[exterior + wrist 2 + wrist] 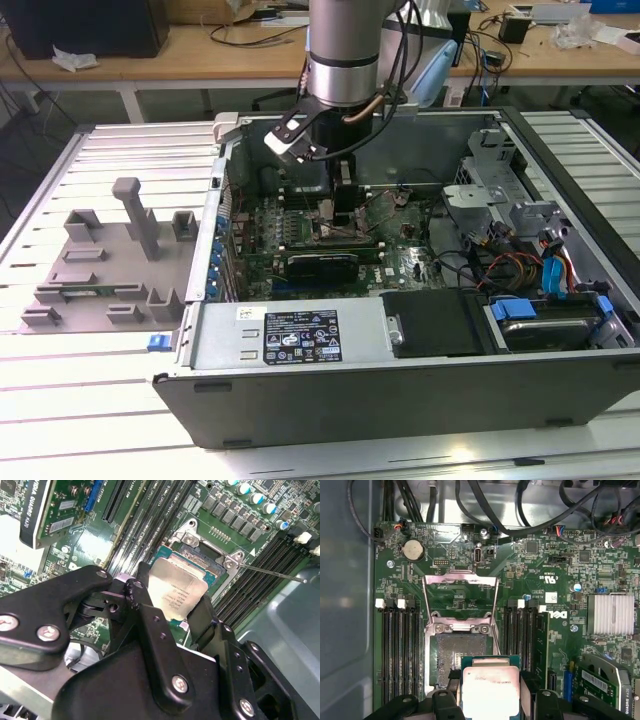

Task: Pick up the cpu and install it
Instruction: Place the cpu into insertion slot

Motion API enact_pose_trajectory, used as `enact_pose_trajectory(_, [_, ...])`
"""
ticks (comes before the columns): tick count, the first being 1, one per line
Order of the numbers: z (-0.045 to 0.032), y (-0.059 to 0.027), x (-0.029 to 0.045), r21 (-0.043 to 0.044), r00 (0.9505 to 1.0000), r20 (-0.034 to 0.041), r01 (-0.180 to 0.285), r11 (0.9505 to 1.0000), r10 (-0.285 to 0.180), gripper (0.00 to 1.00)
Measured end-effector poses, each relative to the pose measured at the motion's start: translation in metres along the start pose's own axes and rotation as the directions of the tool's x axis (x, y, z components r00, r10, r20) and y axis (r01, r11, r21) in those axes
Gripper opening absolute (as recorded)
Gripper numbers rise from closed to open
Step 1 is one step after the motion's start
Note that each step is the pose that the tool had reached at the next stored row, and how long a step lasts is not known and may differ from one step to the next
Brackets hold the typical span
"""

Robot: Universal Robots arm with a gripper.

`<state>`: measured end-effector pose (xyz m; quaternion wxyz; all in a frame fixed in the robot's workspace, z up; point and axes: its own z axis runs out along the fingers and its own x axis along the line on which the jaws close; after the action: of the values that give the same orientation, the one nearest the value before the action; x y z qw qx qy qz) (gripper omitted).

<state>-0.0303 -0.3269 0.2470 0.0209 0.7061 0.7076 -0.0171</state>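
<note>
A: Where does my job stand?

B: Mid-install, I'd judge. Your claw [493, 699] is clenched on the cpu [490, 685], the chip pinched between its two fingers [445, 702]. It hangs just above the open socket [462, 655] and looks not yet seated.

A: What does seating ask of me?

B: Probably square alignment over the socket and a level, gentle lowering, kept clear of the raised latch frame [460, 597] just beyond the claw.

A: The count?

B: One cpu, one socket, one latch frame, one claw, all inside one computer case [400, 390].
</note>
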Motion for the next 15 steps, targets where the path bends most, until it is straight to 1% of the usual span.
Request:
enact_pose_trajectory(5, [0.0007, 0.0000, 0.0004, 0.0001, 1.0000, 0.0002, 0.000, 1.0000, 0.000, 0.55])
enact_pose_trajectory(9, [0.0069, 0.0000, 0.0009, -0.0001, 1.0000, 0.0000, 0.001, 1.0000, -0.001, 0.55])
enact_pose_trajectory(10, [0.0080, -0.0001, 0.0012, -0.0010, 0.9999, -0.0110, 0.001, 1.0000, -0.001, 0.55])
enact_pose_trajectory(11, [0.0090, 0.0000, 0.0037, -0.0025, 0.9995, -0.0318, 0.001, 1.0000, -0.001, 0.55])
enact_pose_trajectory(12, [0.0092, 0.0001, 0.0133, -0.0007, 0.9999, -0.0133, 0.001, 1.0000, -0.001, 0.55])
enact_pose_trajectory(13, [0.0119, 0.0011, 0.0257, 0.0045, 0.9990, 0.0449, 0.002, 1.0000, -0.002, 0.55])
enact_pose_trajectory(14, [0.0197, 0.0018, 0.0268, 0.0037, 0.9990, 0.0433, 0.013, 0.9999, -0.013, 0.55])
enact_pose_trajectory(15, [0.0232, 0.0018, 0.0270, 0.0035, 0.9990, 0.0416, 0.013, 0.9999, -0.013, 0.55])
